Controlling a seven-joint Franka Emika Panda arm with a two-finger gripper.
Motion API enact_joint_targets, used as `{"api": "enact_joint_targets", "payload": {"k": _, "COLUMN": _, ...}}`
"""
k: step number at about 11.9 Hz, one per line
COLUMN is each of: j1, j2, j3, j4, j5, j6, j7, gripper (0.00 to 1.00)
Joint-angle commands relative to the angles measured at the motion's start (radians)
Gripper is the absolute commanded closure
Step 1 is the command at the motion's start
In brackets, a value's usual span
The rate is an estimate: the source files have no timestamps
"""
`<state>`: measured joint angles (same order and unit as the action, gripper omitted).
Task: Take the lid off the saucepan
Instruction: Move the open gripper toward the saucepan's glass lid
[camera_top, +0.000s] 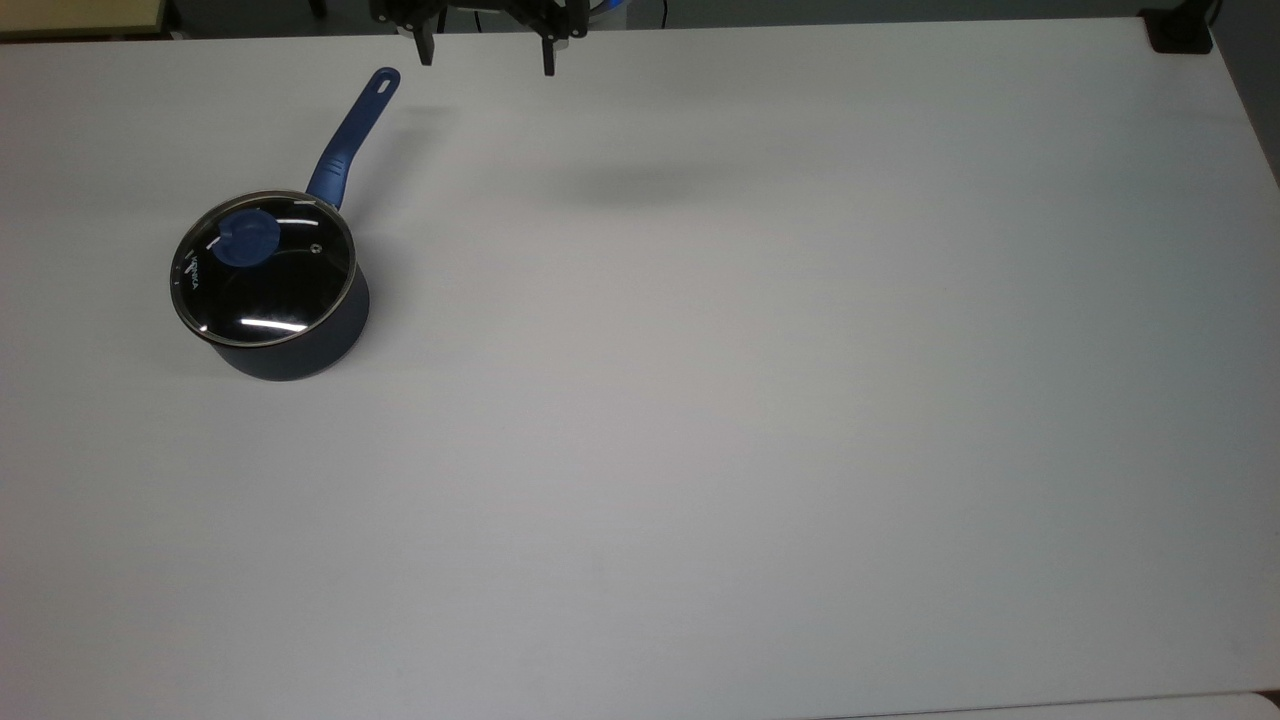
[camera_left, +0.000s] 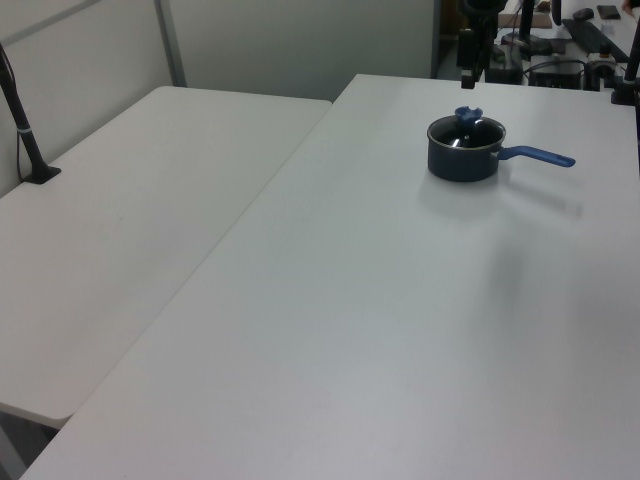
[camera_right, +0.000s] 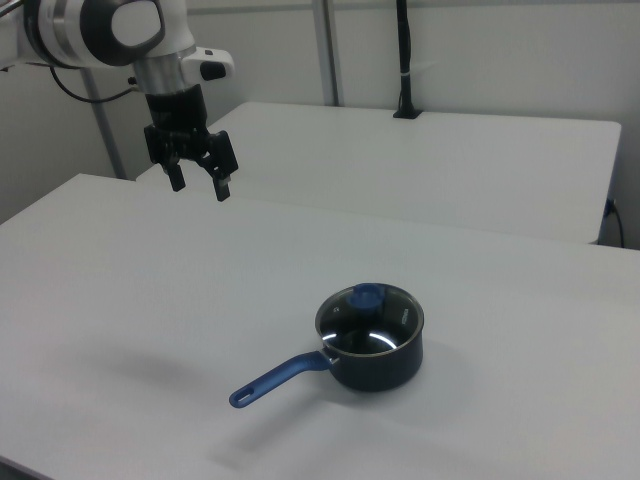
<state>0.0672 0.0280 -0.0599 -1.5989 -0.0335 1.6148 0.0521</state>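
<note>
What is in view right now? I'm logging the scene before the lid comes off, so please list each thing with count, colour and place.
saucepan: one, dark navy with a long blue handle, on the white table near the top view's left; the handle points toward the table's far edge.
lid: one, clear glass with a metal rim and a blue knob, seated on the saucepan.
table: one, white, under the saucepan.
second table: one, white, beside the first on the left view's left.
black post: one, at the second table's edge.
arm: one, white and black, at the right view's upper left.
tool: one, black, open, raised above the table, away from the saucepan.
</note>
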Motion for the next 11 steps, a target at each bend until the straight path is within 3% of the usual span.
{"api": "enact_joint_targets", "payload": {"k": 1, "j1": -0.026, "j2": 0.012, "j3": -0.012, "j4": 0.034, "j5": -0.013, "j6": -0.021, "j7": -0.012, "gripper": 0.0}}
{"api": "enact_joint_targets", "payload": {"k": 6, "j1": -0.145, "j2": 0.049, "j3": -0.014, "j4": 0.042, "j5": -0.005, "j6": -0.018, "j7": -0.142, "gripper": 0.0}}
{"api": "enact_joint_targets", "payload": {"k": 11, "j1": -0.332, "j2": 0.162, "j3": -0.015, "j4": 0.042, "j5": 0.0, "j6": 0.169, "j7": -0.212, "gripper": 0.0}}
